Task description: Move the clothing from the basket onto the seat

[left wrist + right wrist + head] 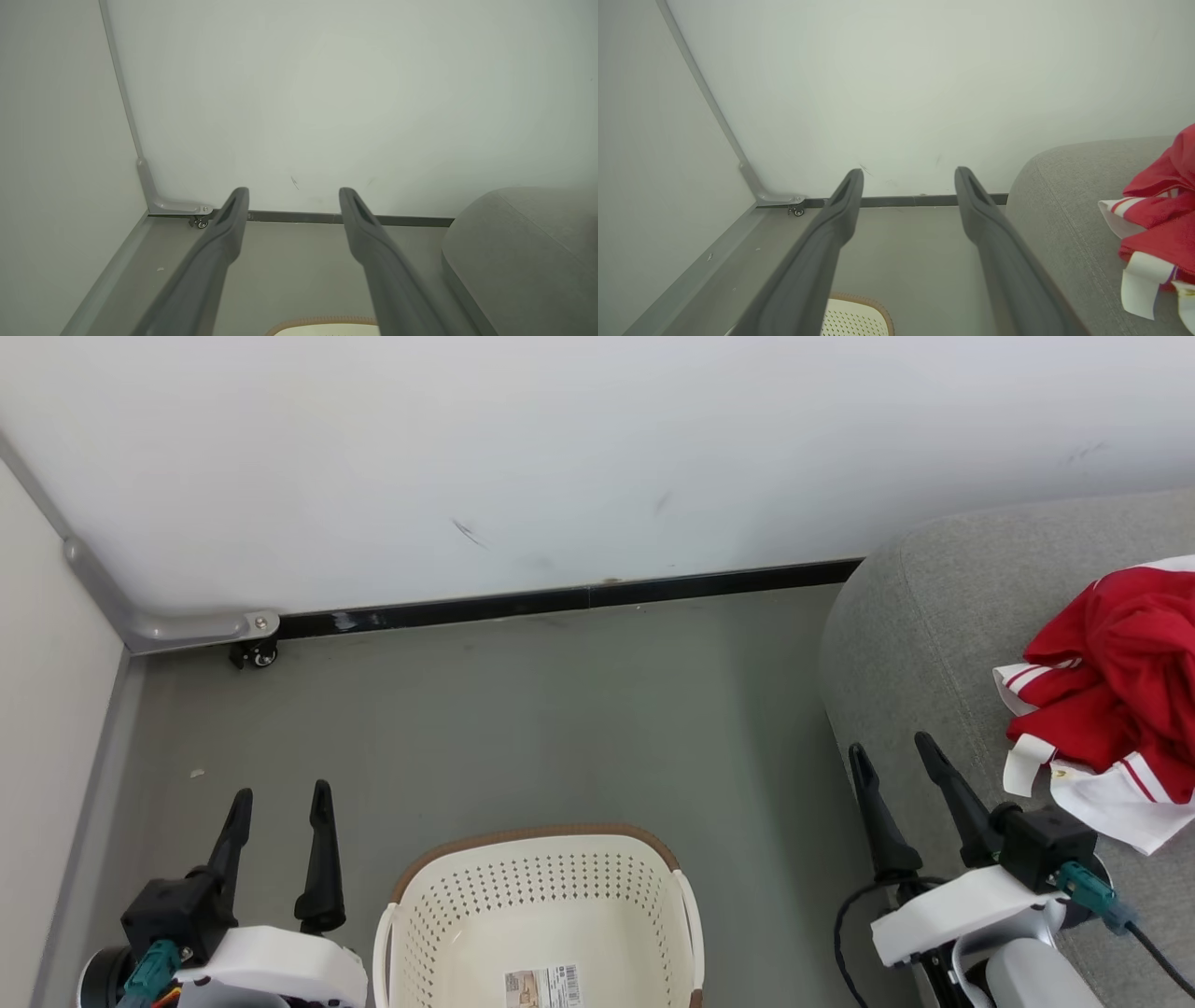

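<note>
The red jersey clothing [1120, 663], trimmed and striped in white, lies crumpled in a loose heap on the grey fabric sofa [910, 644], back from its rounded end. Its white cuffs and hem spill outward. The cream perforated laundry basket [537, 840], brown-banded at the rim, stands upright on the floor [560, 709] near the sofa, not touching it. A paper label [543, 987] lies on its bare bottom.

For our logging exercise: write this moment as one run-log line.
clothing: heaped on seat | basket: visible part holds no clothing | left end effector: open, empty | right end effector: open, empty
</note>
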Motion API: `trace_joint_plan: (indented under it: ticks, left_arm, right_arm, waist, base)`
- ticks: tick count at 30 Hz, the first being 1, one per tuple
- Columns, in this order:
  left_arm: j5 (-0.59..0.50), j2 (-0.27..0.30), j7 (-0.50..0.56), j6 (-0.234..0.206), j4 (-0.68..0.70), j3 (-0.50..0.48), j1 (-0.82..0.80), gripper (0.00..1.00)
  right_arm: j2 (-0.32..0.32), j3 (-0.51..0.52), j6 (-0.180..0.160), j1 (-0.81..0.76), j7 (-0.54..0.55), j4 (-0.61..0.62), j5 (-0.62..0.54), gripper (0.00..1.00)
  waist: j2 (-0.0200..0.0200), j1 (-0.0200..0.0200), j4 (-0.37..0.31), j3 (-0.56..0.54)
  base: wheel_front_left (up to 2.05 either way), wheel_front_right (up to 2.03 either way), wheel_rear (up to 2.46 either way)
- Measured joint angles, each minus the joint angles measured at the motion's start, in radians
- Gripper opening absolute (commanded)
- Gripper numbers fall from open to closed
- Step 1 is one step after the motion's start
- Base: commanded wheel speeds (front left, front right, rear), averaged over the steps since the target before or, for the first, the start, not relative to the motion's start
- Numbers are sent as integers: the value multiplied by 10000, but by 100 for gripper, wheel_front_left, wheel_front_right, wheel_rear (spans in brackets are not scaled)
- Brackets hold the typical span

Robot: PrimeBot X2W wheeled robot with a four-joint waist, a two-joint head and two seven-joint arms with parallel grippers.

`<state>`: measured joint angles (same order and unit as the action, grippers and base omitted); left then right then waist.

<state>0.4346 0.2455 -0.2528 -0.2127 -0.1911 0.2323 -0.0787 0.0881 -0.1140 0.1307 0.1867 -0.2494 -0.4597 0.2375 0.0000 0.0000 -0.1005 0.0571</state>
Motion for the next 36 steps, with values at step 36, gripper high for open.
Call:
trace_joint_plan:
  ticks: [36]
  left_arm:
    - [-608,-426,0,-29,-29,-280,1398,100]
  right_arm:
    - [-353,437,0,-1681,35,393,-997,100]
  waist:
    - [0,0,4,-1163]
  base:
    - [0,0,0]
